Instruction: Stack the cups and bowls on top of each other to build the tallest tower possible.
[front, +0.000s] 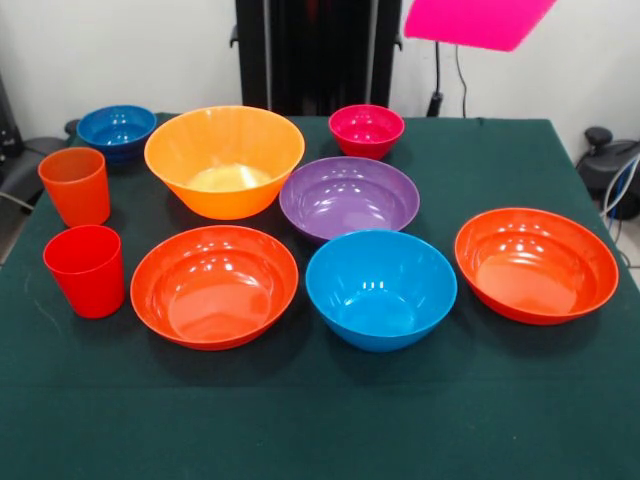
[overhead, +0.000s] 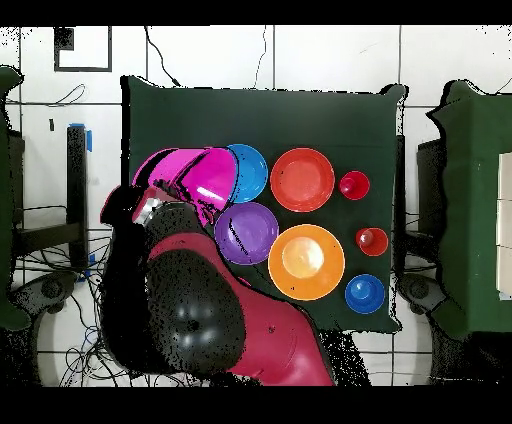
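A desk (front: 320, 430) covered in dark green cloth holds seven upright bowls: dark blue (front: 117, 129), large orange (front: 224, 160), crimson (front: 366, 130), purple (front: 348, 197), light blue (front: 380, 288) and two shallow red-orange (front: 214, 285) (front: 536, 263). Two cups, translucent orange (front: 75, 185) and red (front: 85, 269), stand at one side.

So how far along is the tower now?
Nothing is stacked yet. In hand: the pink bowl hangs in the air, its grip hidden. Left: the orange cup, the red cup and seven bowls sit singly on the table.
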